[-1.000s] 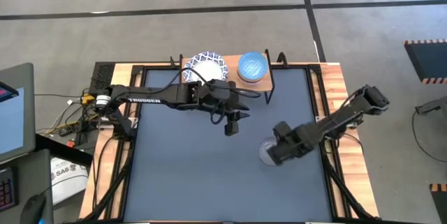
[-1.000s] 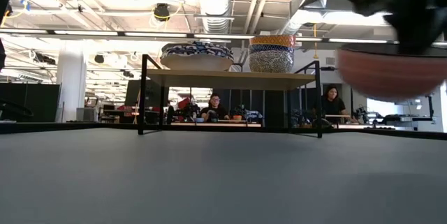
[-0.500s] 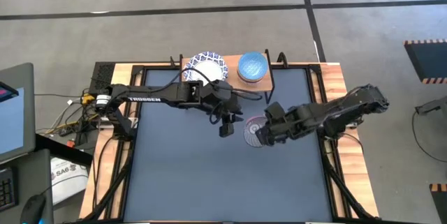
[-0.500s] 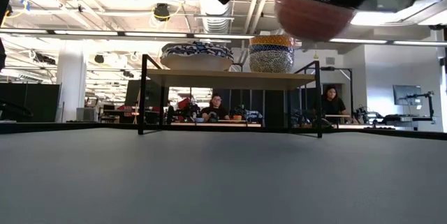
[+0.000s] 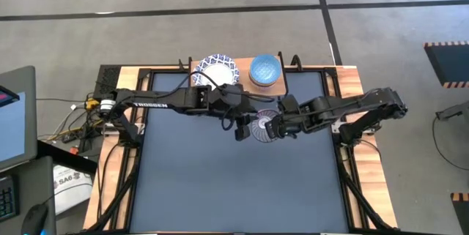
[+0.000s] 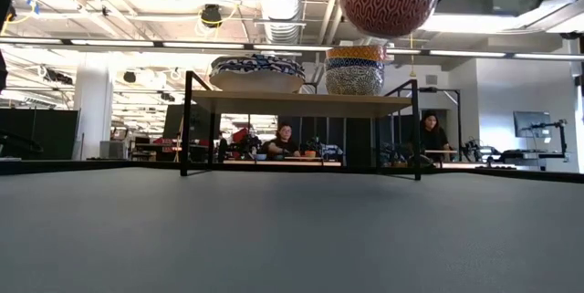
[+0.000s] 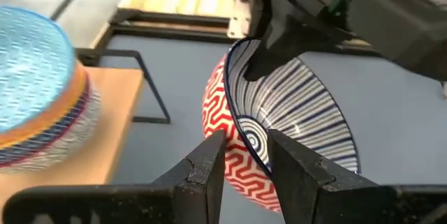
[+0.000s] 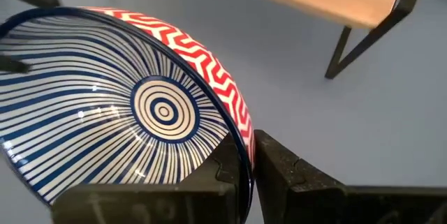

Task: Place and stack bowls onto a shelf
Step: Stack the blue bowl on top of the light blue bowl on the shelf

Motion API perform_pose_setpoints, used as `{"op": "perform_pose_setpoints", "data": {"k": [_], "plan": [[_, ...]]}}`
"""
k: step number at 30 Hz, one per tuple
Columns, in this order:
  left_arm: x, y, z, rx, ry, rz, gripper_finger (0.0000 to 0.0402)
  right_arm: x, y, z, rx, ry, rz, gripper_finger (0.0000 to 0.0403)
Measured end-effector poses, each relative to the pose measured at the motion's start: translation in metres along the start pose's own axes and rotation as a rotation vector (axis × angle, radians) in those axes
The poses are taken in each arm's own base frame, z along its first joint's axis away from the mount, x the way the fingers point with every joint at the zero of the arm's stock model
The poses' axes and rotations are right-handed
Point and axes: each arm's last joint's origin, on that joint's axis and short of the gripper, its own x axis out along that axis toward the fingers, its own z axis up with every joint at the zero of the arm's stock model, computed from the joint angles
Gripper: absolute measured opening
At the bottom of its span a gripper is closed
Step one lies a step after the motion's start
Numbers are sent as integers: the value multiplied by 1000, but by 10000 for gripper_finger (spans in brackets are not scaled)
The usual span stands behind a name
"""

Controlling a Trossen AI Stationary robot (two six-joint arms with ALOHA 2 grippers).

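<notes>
Our right gripper (image 8: 246,165) is pinching the rim of the red zigzag bowl with blue stripes inside (image 5: 262,127); our left gripper (image 7: 246,165) is waiting beside it, jaws a little open, holding nothing.

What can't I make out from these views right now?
- Low view: both arms cut off by the top edge; only their gripper ends show.
- High view: arms partly cover the bowl's rim.
- Left wrist view: whether the left tool touches the rim.
- Shelf: stack counts, too small.

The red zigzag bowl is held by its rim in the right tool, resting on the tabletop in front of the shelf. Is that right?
Not quite. The red zigzag bowl is held by its rim in the right tool, but the low view shows it raised in the air, above the level of the shelf top, not resting on the tabletop.
</notes>
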Motion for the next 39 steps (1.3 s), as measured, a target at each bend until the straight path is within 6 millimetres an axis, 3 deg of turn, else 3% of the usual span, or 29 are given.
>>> {"op": "perform_pose_setpoints", "data": {"k": [7,15,30,39], "plan": [[-2,3,1,10,-10,84,91,-19,4,13,-19,-32,61,51],[-2,5,3,5,-31,122,55,-32,4,22,-29,-72,83,51],[1,7,-3,-12,18,186,57,-33,3,29,-286,-141,53,51],[37,1,-24,-78,100,203,55,-32,5,32,-527,-185,31,50]]}}
